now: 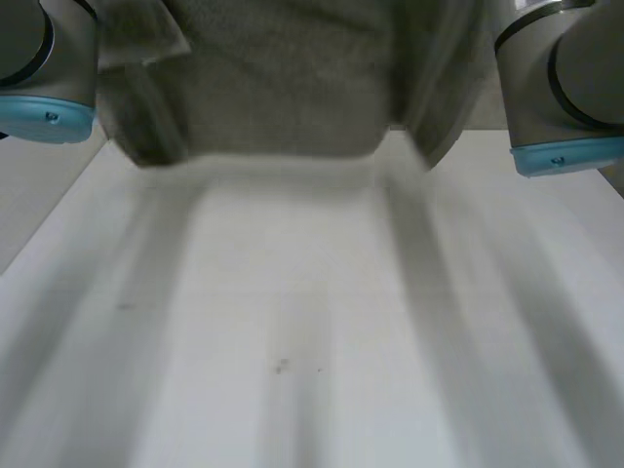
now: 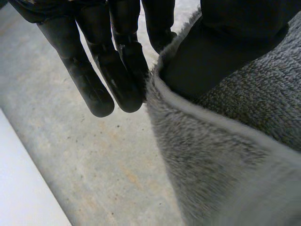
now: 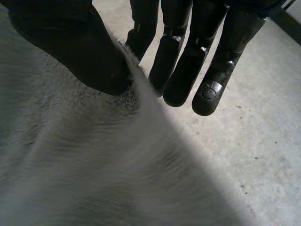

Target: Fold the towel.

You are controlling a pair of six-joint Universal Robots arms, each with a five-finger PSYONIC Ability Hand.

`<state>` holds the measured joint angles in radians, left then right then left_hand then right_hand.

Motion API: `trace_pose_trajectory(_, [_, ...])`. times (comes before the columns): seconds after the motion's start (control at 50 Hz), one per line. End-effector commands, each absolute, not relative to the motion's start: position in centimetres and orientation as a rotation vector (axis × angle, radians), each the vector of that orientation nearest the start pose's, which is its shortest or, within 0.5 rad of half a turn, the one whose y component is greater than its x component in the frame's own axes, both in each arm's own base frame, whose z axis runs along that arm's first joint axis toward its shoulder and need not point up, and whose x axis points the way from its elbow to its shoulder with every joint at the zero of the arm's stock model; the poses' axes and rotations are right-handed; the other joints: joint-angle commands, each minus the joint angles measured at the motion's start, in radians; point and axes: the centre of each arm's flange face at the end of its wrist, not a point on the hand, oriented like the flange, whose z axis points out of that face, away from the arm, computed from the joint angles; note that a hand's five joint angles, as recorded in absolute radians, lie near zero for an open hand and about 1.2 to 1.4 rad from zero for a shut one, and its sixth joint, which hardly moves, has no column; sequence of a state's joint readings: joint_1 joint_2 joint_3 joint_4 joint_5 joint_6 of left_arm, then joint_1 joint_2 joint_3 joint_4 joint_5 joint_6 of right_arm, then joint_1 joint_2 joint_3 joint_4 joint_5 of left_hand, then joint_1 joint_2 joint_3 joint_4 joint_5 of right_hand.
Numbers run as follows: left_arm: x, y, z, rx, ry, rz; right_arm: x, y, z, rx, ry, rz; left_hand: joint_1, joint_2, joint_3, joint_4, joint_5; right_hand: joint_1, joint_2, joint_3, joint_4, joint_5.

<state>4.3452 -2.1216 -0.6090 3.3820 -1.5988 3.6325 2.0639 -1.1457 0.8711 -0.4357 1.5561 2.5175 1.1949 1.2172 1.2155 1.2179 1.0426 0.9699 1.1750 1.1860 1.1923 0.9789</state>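
**A:** Where is the towel, and how do we hold it?

**B:** The grey towel hangs in the air between our left arm and our right arm, close in front of the head camera and above the near end of the white table. Our left hand pinches the towel's hemmed edge between its thumb and its straight fingers. Our right hand does the same, with its thumb pressed onto the pile and the fingers behind the cloth.

**A:** Why lift it like that?

**B:** We judge that gripping it at two points lets the cloth hang flat under its own weight, ready to be laid down or doubled over. (Which corners we hold, we cannot tell.)

**A:** Is anything around it or in the way?

**B:** The table carries only a few small dark specks. Past both hands we see a bare grey floor. The one obstacle is the towel itself, which hides the far part of the table from the head camera.
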Motion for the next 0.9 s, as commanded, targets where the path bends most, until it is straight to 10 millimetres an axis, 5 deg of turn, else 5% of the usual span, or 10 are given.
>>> trace_pose_trajectory(0.02, [-27.4,-37.2,35.5,0.629,1.561,-2.52,32.0,-31.5,36.4,-1.042,1.45,-2.682,0.201,0.179,0.181,0.178,0.179,0.426,0.221,0.21,0.204,0.243])
trace_pose_trajectory(0.12, [-27.5,-34.6,26.7,0.847,1.87,-2.285,31.2,-30.2,28.5,-1.292,1.85,-2.255,0.201,0.179,0.181,0.178,0.179,0.426,0.221,0.21,0.204,0.243])
trace_pose_trajectory(0.18, [-27.3,-33.4,23.9,0.913,1.964,-2.201,30.8,-29.6,26.5,-1.346,1.942,-2.135,0.201,0.179,0.181,0.178,0.179,0.426,0.221,0.21,0.204,0.243])
trace_pose_trajectory(0.2, [-27.0,-32.4,21.4,0.962,2.048,-2.109,30.3,-28.8,24.4,-1.405,2.036,-1.996,0.201,0.179,0.181,0.178,0.179,0.426,0.221,0.21,0.204,0.243])
trace_pose_trajectory(0.22, [-27.0,-32.4,21.3,0.962,2.049,-2.108,29.4,-27.8,21.5,-1.469,2.155,-1.808,0.201,0.179,0.181,0.178,0.179,0.426,0.221,0.21,0.204,0.243])
trace_pose_trajectory(0.36, [-25.0,-27.7,13.7,1.298,2.134,-1.612,26.6,-24.8,17.2,-1.514,2.348,-1.431,0.146,0.124,0.126,0.124,0.124,0.426,0.221,0.21,0.204,0.243])
trace_pose_trajectory(0.38, [-25.0,-27.7,13.7,1.298,2.134,-1.611,26.3,-24.5,17.0,-1.508,2.347,-1.41,0.146,0.124,0.125,0.123,0.124,0.426,0.221,0.21,0.204,0.243])
trace_pose_trajectory(0.42, [-24.6,-27.4,13.3,1.318,2.129,-1.576,25.9,-24.3,17.0,-1.492,2.335,-1.405,-0.464,-0.486,-0.484,-0.487,-0.486,0.426,0.221,0.21,0.204,0.243])
trace_pose_trajectory(0.5, [-24.4,-27.4,13.3,1.308,2.13,-1.572,24.8,-24.2,16.6,-1.441,2.339,-1.417,-0.83,-0.852,-0.851,-0.853,-0.852,0.426,0.221,0.21,0.204,0.243])
trace_pose_trajectory(0.9, [-23.0,-29.2,13.7,1.118,2.14,-1.641,22.9,-25.2,15.9,-1.227,2.362,-1.584,-0.729,-0.751,-0.749,-0.752,-0.751,0.426,0.221,0.21,0.204,0.243])
